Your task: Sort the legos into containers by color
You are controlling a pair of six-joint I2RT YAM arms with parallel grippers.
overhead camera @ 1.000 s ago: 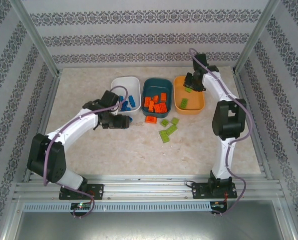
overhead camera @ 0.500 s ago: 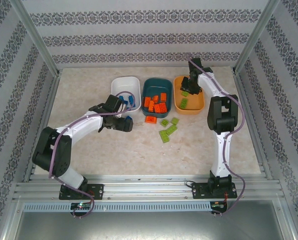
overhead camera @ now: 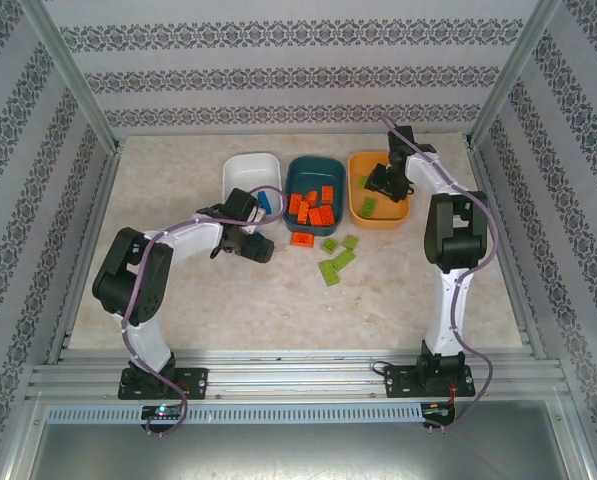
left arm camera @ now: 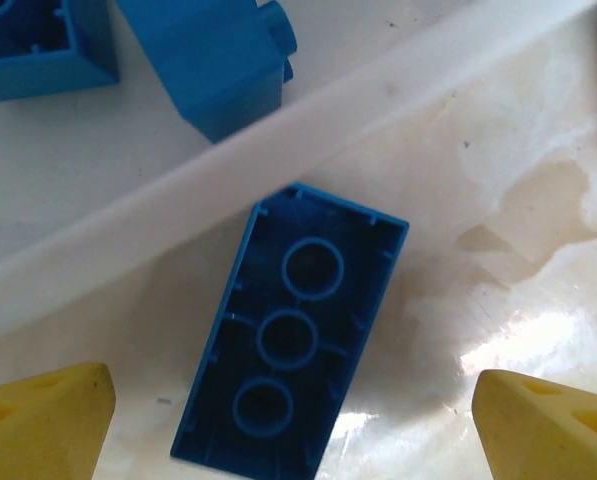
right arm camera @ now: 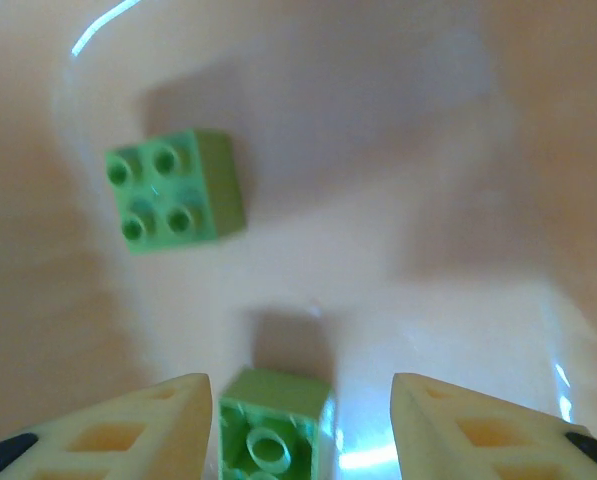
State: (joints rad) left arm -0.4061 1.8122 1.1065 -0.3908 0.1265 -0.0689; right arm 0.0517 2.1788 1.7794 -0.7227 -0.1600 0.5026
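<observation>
Just outside the white tray (left arm camera: 178, 190), a blue brick (left arm camera: 293, 335) lies underside up on the table, touching the rim. The left gripper (left arm camera: 298, 415) hangs over it, fingers wide apart on either side, gripping nothing. More blue bricks (left arm camera: 223, 55) are in the tray. Right gripper (right arm camera: 303, 420) is over the light orange tray (right arm camera: 428, 150), jaws partly apart; a green brick (right arm camera: 273, 430) sits between them with a gap on one side, not clamped. A second green brick (right arm camera: 173, 187) lies studs-up beyond it. Orange-red bricks (overhead camera: 313, 207) are in the dark teal tray (overhead camera: 313, 165), with one orange-red brick (overhead camera: 302, 238) and loose green bricks (overhead camera: 336, 257) on the table just in front of it.
</observation>
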